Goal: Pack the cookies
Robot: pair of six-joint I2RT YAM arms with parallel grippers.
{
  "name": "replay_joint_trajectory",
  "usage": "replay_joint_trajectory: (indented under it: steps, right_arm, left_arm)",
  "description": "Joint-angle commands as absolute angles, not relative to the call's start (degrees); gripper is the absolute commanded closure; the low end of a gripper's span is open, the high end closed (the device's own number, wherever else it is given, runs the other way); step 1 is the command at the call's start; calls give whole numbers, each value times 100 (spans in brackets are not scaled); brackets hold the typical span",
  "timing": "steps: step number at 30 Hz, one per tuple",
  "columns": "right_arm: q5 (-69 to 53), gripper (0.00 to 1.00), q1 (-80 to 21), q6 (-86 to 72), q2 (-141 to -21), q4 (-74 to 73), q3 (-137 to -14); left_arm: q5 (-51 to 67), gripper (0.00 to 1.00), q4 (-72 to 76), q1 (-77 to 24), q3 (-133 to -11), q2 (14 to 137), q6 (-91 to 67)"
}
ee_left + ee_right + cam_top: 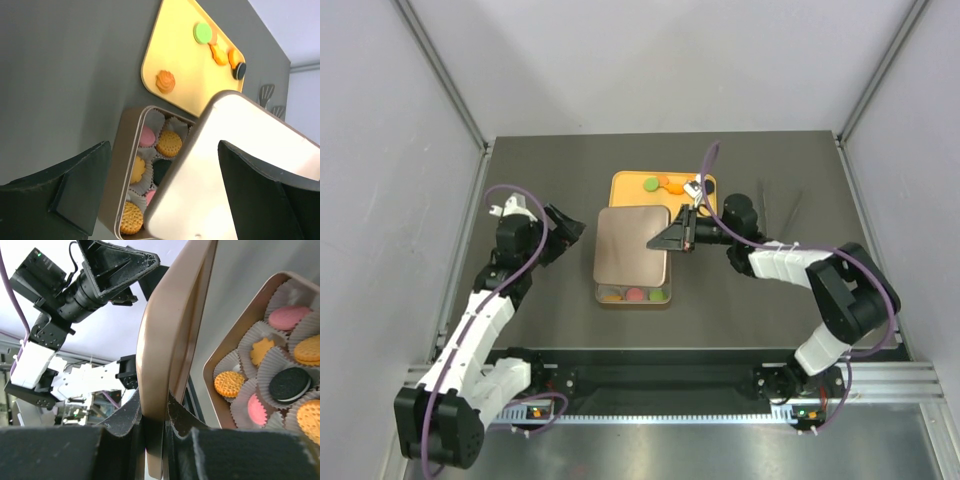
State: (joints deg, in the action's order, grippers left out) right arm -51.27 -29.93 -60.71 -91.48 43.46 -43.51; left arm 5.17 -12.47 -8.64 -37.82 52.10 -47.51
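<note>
Carefully square the lid (632,245) over the tin (635,297) before lowering; right gripper (686,238) pinches its edge, left gripper (566,228) gapes empty.

- Hand (164,147): fingers spread wide, gripping nothing.
- Lid (240,130) lies tilted over the tin (120,165), hiding its right part.
- Cookies (169,143) sit in paper cups (176,125) inside.
- Yellow tray (175,45) on desk (65,75) carries more.

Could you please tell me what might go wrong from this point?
The right tool pinches only the edge of the flat rose-gold metal lid; it could pivot or slip onto the packed cookies.
The lid sits askew over the rectangular metal tin, so pressing may jam it.
Loose cookies on the yellow plastic tray could be shut out.
</note>
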Motion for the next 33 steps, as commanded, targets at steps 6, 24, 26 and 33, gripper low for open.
replay_joint_trajectory:
  steps: [6,24,26,33]
  right_arm:
    - [-5036,100,-3278,-6336,-9404,5343,-4456]
    - [-5097,100,-3261,-6890,-10300,6222,-4289]
    - [-5150,100,-3234,-7048,-10362,6442,-4254]
    - [-5273,100,-3164,-7321,-10468,6838,-4078]
  left_arm:
    - [1256,7,-1116,-835,-3990,5344,-4368]
    - [1951,9,-1160,-861,-3920,5994,-4043]
    - [1977,9,-1143,-853,-3911,6055,-4034]
    - [2013,9,-1099,-861,-3902,6196,-4008]
